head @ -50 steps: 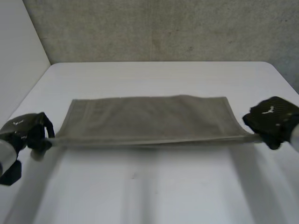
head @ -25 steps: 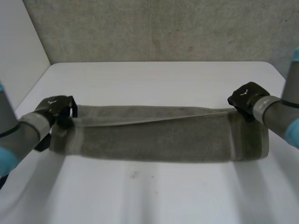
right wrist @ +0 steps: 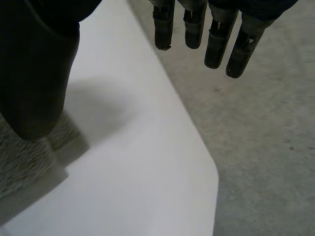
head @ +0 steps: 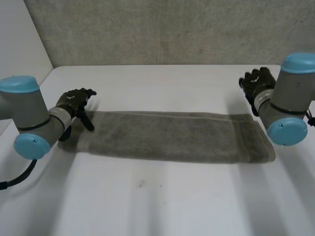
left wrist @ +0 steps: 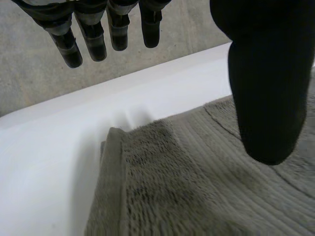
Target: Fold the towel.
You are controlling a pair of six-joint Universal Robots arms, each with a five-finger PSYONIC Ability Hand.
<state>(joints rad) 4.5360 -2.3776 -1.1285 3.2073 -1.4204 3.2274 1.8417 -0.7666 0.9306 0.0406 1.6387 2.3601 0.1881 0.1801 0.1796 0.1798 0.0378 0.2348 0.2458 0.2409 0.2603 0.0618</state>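
Well, a long, plush towel (head: 172, 135)

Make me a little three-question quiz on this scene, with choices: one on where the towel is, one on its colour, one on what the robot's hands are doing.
1. Where is the towel?
A. Hanging off the edge
B. Flat on the white table
C. Draped over an arm

2. What colour is the towel?
A. Red
B. Blue
C. Greyish green

3. What are the left hand and the right hand doing?
A. Both open, holding nothing
B. Both pinching the towel
C. One clenched round a corner

Answers:
1 B: it lies as a long strip on the tabletop.
2 C: its pile looks dull greyish green in the head and left wrist views.
3 A: each wrist view shows straight fingers apart from the thumb, with nothing held between them.
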